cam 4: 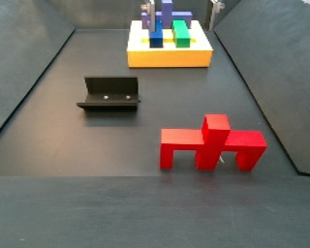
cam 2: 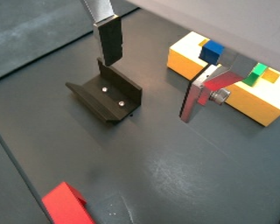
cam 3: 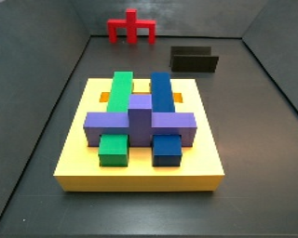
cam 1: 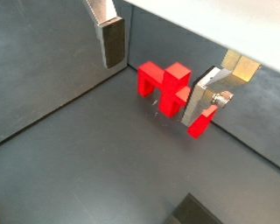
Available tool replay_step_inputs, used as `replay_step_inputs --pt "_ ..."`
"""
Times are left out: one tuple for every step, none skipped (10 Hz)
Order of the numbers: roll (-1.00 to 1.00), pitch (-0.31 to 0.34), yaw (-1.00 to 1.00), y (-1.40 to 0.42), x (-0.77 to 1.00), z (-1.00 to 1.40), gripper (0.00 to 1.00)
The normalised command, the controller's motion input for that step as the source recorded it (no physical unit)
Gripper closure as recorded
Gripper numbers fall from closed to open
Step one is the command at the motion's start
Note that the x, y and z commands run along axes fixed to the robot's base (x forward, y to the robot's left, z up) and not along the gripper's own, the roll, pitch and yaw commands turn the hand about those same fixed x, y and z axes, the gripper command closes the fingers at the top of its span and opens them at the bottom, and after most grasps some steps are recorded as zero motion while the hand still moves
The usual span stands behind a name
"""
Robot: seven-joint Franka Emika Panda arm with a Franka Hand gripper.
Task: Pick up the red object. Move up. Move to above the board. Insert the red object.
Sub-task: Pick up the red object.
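The red object (cam 1: 163,83) stands upright on the dark floor near a wall; it shows in both side views (cam 3: 133,28) (cam 4: 212,143) and at the edge of a wrist view (cam 2: 66,206). My gripper (cam 1: 153,93) is open and empty, well above the floor, with nothing between its fingers (cam 1: 111,42). It is apart from the red object. The board (cam 3: 77,158) is a yellow slab bearing green, blue and purple blocks; it also shows in a side view (cam 4: 170,58) and a wrist view (cam 2: 187,59). The gripper (cam 2: 149,90) hangs between the red object and the board.
The fixture (cam 3: 196,60) stands on the floor between the red object and the board, also seen in a side view (cam 4: 109,93) and a wrist view (cam 2: 108,94). Grey walls enclose the floor on all sides.
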Motion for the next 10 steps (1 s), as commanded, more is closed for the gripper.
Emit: replay_step_inputs --pt "-0.09 0.0 0.0 0.34 0.0 0.0 0.0" --pt "-0.21 0.0 -0.04 0.77 0.0 -0.03 0.0" --pt "-0.22 0.0 -0.11 0.73 -0.03 -0.11 0.0" --pt "-0.18 0.0 -0.11 0.76 -0.04 -0.13 0.0" --pt "-0.15 0.0 -0.11 0.77 -0.04 -0.17 0.0" --pt "-0.15 0.0 -0.12 0.77 -0.02 -0.2 0.0" --pt "-0.13 0.0 -0.13 0.78 -0.01 -0.25 0.0" --pt "-0.05 0.0 -0.15 0.69 0.0 -0.36 0.0" --pt "0.0 0.0 -0.18 0.57 -0.05 -0.5 0.0" --pt "0.0 -0.046 -0.21 0.56 -0.15 -0.64 0.0"
